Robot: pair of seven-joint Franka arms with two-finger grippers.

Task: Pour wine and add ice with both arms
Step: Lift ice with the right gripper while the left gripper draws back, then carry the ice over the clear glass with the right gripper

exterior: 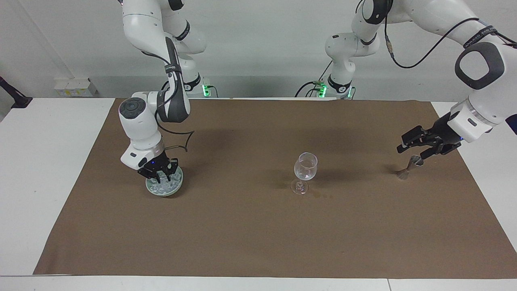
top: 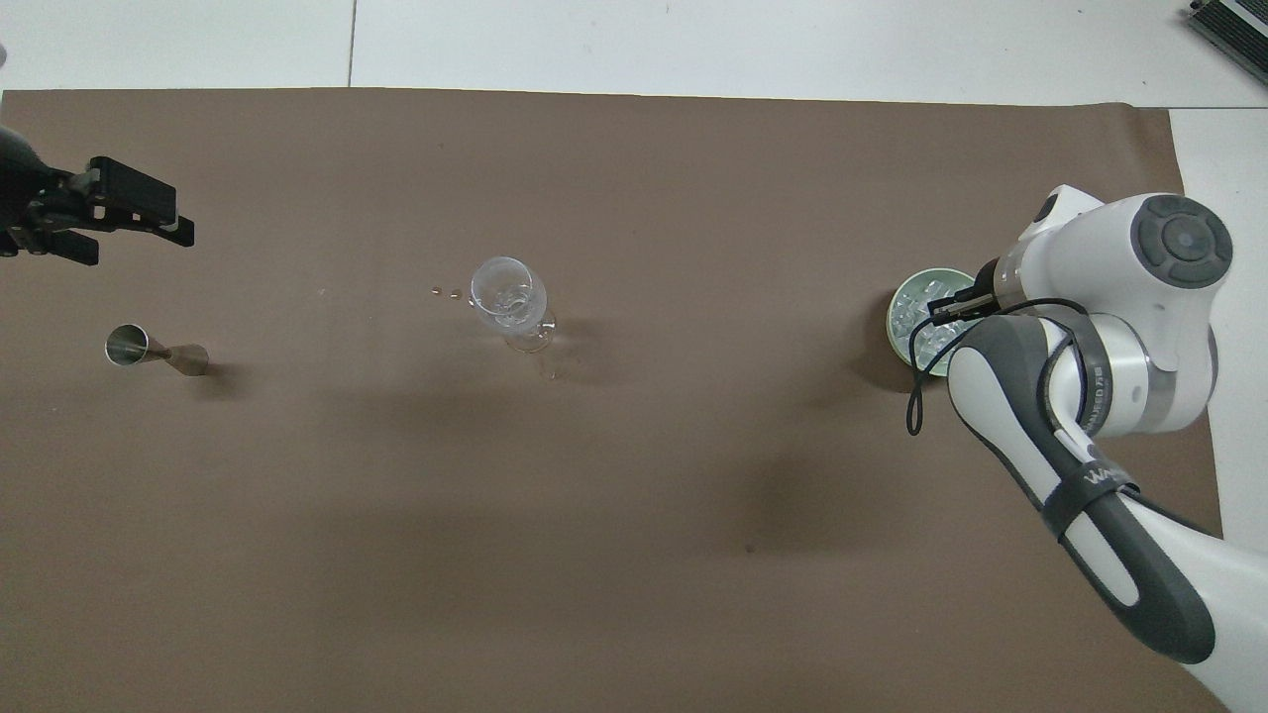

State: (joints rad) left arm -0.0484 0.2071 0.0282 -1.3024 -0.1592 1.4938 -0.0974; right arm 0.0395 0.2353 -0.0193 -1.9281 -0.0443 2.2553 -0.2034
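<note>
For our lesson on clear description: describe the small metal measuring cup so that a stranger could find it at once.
Start at the brown mat and go to the left arm's end. The metal measuring cup stands there alone, apart from the wine glass at the middle. It is a shiny hourglass of two cones, not clear glass.

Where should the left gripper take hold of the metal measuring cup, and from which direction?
Probably at the narrow waist of the measuring cup, where its two cones meet, coming level from the left arm's end of the table. It stands upright on the brown mat, and the left gripper hangs open just above it.
</note>
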